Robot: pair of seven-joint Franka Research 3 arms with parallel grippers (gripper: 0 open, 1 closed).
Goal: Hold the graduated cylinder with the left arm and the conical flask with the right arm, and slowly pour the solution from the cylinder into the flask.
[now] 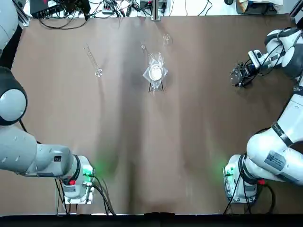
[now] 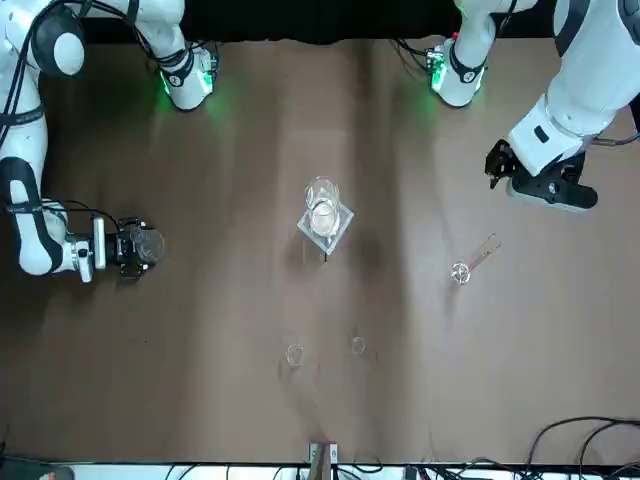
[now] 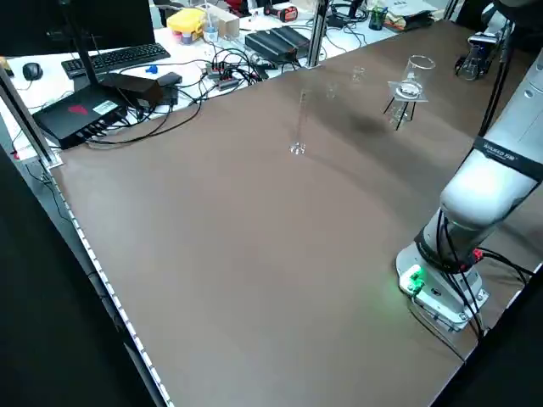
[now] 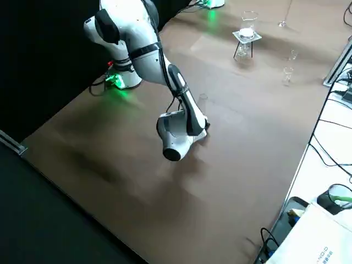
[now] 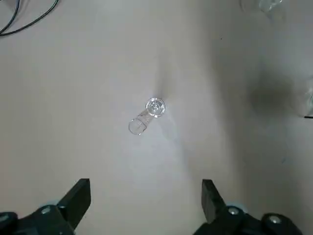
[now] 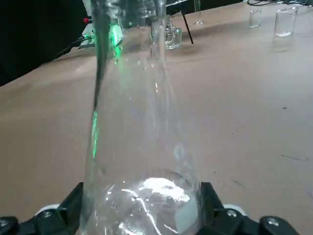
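Glass fills the right wrist view: the conical flask (image 6: pixel 142 161) is bracketed by the right claw (image 1: pixel 238 75), seemingly clenched for steadiness. The graduated cylinder (image 1: pixel 93 61) stands at upper left of the top view, below the released left claw (image 5: pixel 145 205), presumably aligned for descent.

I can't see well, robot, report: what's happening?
Left gripper open above slim clear glass graduated cylinder. Right gripper around small clear conical flask.
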